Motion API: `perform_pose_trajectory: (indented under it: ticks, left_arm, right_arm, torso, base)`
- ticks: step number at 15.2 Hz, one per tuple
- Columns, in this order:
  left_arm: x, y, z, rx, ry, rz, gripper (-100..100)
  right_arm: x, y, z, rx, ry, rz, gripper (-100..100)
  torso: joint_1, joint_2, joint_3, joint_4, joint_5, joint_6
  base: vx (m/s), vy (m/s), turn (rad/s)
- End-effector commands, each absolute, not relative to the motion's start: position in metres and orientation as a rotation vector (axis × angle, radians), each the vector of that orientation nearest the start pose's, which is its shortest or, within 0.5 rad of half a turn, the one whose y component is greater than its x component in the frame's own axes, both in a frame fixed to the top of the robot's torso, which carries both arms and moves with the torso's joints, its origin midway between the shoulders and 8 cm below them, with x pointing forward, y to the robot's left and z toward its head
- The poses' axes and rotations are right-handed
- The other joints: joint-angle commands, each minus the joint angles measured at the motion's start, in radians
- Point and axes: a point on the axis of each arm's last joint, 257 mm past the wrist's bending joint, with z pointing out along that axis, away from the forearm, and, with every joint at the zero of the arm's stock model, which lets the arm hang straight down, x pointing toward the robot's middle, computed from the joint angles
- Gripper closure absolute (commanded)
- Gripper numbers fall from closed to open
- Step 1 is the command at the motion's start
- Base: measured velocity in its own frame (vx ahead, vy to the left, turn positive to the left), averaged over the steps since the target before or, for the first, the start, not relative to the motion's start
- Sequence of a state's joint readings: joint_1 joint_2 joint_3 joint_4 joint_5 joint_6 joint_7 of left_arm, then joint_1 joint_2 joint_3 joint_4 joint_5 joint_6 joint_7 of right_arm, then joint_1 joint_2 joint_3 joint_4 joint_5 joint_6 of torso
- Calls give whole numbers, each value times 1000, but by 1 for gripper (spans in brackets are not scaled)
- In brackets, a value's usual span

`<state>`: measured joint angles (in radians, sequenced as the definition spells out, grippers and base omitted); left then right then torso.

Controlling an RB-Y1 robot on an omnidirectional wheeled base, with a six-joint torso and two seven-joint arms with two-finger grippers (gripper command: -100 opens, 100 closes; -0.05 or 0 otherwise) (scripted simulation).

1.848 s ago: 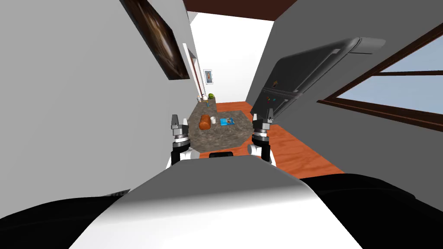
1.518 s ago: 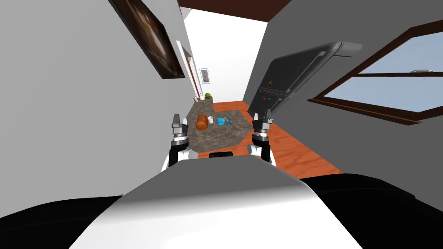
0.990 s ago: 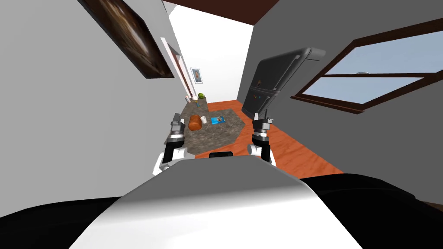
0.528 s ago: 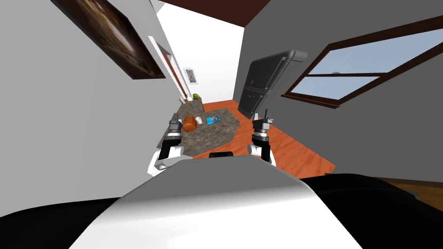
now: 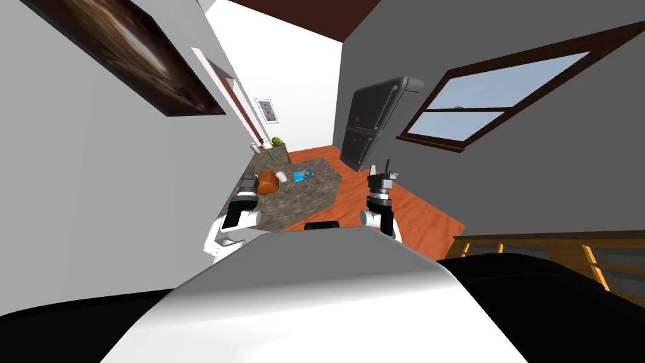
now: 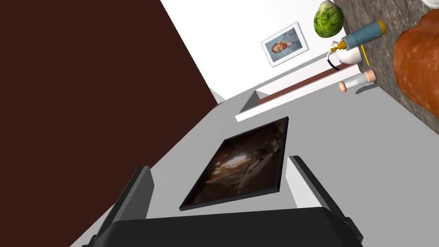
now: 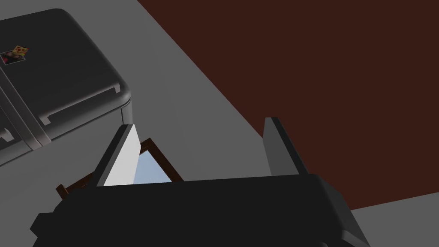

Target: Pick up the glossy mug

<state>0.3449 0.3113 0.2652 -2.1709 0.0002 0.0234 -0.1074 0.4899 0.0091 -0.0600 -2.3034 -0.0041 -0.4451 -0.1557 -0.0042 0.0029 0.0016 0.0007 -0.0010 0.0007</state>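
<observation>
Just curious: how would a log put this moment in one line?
mug on counter, untouched | left gripper open | right gripper open

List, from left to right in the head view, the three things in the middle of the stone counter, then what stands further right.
First the orange-brown loaf → white mug → blue booklet → dark fridge → window.

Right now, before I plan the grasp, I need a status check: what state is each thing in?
left gripper: jaws open, empty.
right gripper: jaws open, empty.
white mug: standing on the counter, not held.
fridge: doors shut.
</observation>
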Motion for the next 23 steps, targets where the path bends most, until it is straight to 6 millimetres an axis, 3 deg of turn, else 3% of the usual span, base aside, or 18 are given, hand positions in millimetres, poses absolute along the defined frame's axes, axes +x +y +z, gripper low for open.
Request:
perform_pose_trajectory:
  ticks: [1, 2, 3, 6, 7, 9, 10, 12, 13, 16, 17, 20, 21, 23]
  left_arm:
    - [428, 415, -46, -769, 1092, -728, -100]
    - [429, 416, -49, -781, 1100, -721, -100]
    - [429, 436, -46, -790, 1099, -678, -100]
    - [430, 441, -55, -823, 1119, -660, -100]
    - [430, 463, -54, -847, 1122, -611, -100]
    - [431, 467, -60, -870, 1135, -598, -100]
    - [429, 490, -59, -897, 1133, -551, -100]
    - [429, 493, -66, -924, 1147, -536, -100]
    - [426, 516, -63, -947, 1137, -495, -100]
    - [424, 521, -73, -983, 1155, -474, -100]
    - [420, 545, -71, -1016, 1145, -432, -100]
    - [418, 549, -80, -1050, 1160, -412, -100]
    - [412, 573, -77, -1082, 1144, -375, -100]
    - [409, 577, -87, -1118, 1159, -355, -100]
  right_arm:
    - [345, -300, 29, 736, 567, 1387, 0]
    - [345, -300, 29, 736, 567, 1387, 0]
    - [345, -300, 29, 736, 567, 1387, 0]
    - [345, -300, 29, 736, 567, 1387, 0]
    - [345, -300, 29, 736, 567, 1387, 0]
    - [345, -300, 29, 736, 567, 1387, 0]
    - [345, -300, 29, 736, 567, 1387, 0]
    - [345, -300, 29, 736, 567, 1387, 0]
    - [345, -300, 29, 736, 567, 1387, 0]
    - [345, -300, 29, 736, 567, 1387, 0]
    - [345, -301, 29, 736, 567, 1387, 0]
    - [345, -300, 29, 736, 567, 1387, 0]
    - [345, -301, 29, 736, 567, 1387, 0]
    - [345, -300, 29, 736, 567, 1387, 0]
  torso:
    - [0, 0, 0, 0, 0, 0]
    - [-1, 0, 0, 0, 0, 0]
    - [0, 0, 0, 0, 0, -1]
    - [1, 0, 0, 0, 0, -1]
    - [2, 0, 0, 0, 0, -1]
    - [1, 0, 0, 0, 0, 0]
    - [2, 0, 0, 0, 0, -1]
    - [1, 0, 0, 0, 0, 0]
    - [1, 0, 0, 0, 0, -1]
    - [2, -1, -1, 0, 0, -1]
    - [3, -1, 0, 0, 1, -1]
    - [2, -1, 0, 0, 0, -1]
    - [3, -1, 0, 0, 1, -1]
    - [3, -1, -1, 0, 1, 0]
  base:
    - [-19, -80, -222]
    - [-14, -52, -98]
    - [-13, -64, -226]
    - [-14, -48, -101]
    - [-10, -49, -235]
    - [-9, -48, -154]
    - [-9, -61, -224]
    - [-7, -55, -168]
    - [5, -56, -232]
    - [1, -37, -106]
    - [-2, -38, -226]
    - [1, -33, -115]
    - [7, -34, -212]
    - [10, -30, -173]
